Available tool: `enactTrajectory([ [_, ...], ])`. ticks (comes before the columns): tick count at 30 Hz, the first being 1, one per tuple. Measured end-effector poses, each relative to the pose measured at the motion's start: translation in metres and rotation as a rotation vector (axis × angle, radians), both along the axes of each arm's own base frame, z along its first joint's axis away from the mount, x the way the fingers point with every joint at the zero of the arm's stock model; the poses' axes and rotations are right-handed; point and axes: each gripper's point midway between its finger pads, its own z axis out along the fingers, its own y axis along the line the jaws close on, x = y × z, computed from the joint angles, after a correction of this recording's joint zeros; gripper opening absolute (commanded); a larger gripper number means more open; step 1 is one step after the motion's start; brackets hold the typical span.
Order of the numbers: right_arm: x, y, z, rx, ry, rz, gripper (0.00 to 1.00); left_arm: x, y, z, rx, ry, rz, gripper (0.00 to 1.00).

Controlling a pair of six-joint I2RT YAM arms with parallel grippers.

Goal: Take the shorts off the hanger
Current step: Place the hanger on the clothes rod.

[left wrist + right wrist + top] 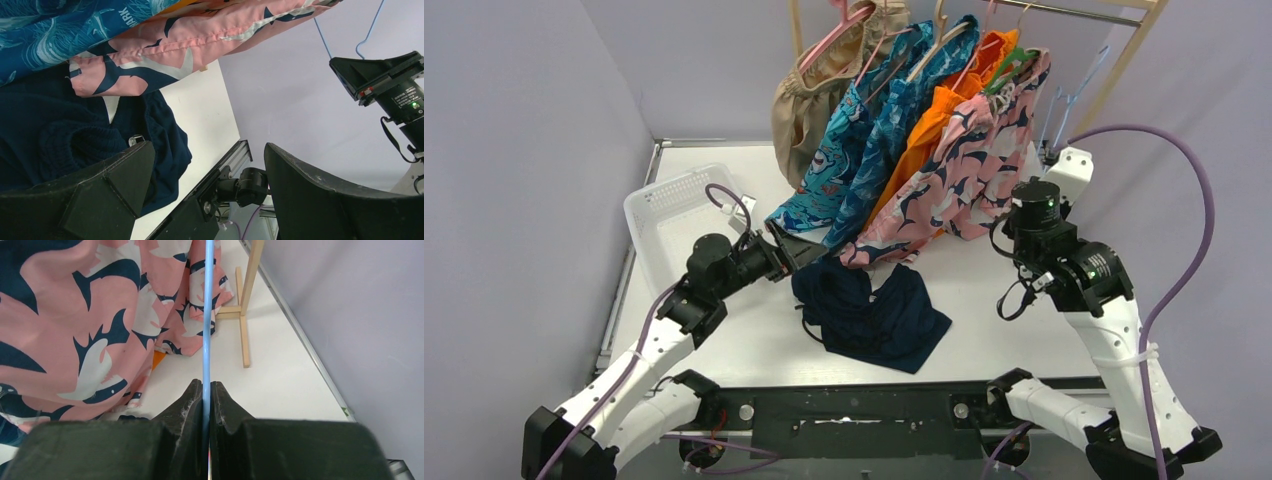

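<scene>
Navy shorts (pixel 874 315) are lying loose on the table (pixel 1024 320), just ahead of the left gripper (pixel 816 258)!
The left gripper is hovering with jaws spread wide, gripping nothing, and it is the nearer arm. The right gripper (pixel 206 390) is pinching the bare blue hanger (pixel 207 315), whose bar is running straight up beside the pink shark pair (pixel 974 175). The hook is getting lost against the rack (pixel 1120 70), and whether the left fingers are touching fabric is hard to tell.

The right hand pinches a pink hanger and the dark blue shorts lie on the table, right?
No: the hanger in the right hand is light blue, not pink, as the right wrist view shows. The dark blue shorts lie on the table.
</scene>
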Motion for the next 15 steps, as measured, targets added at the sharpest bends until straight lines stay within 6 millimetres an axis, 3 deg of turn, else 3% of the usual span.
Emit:
enactTrajectory([
  [7,0.013,-0.003,0.008,-0.056,0.013,0.0,0.0,0.004,0.003,0.01,0.004,-0.015,0.011,0.81],
  [15,0.014,-0.006,0.011,-0.094,0.014,0.014,0.0,0.007,0.007,0.006,0.016,0.007,0.028,0.81],
])
